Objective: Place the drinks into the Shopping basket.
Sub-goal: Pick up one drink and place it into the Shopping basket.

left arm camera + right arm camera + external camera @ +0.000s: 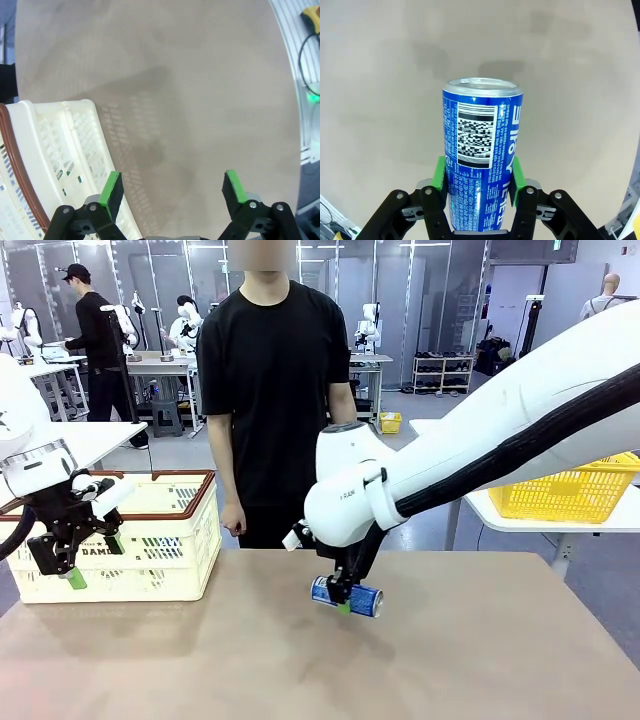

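Observation:
A blue drink can with white lettering hangs lying sideways a little above the middle of the table, and my right gripper is shut on it. In the right wrist view the can sits between the green pads, its silver end pointing away. The cream-white Shopping basket with a brown rim stands at the table's far left. My left gripper hangs open in front of the basket's near wall, nothing between its fingers; the left wrist view has the basket wall beside the open gripper.
A person in a black shirt stands at the far edge, arms down. A yellow mesh basket rests on another table at the right. Bare tabletop spreads around the can and toward the front.

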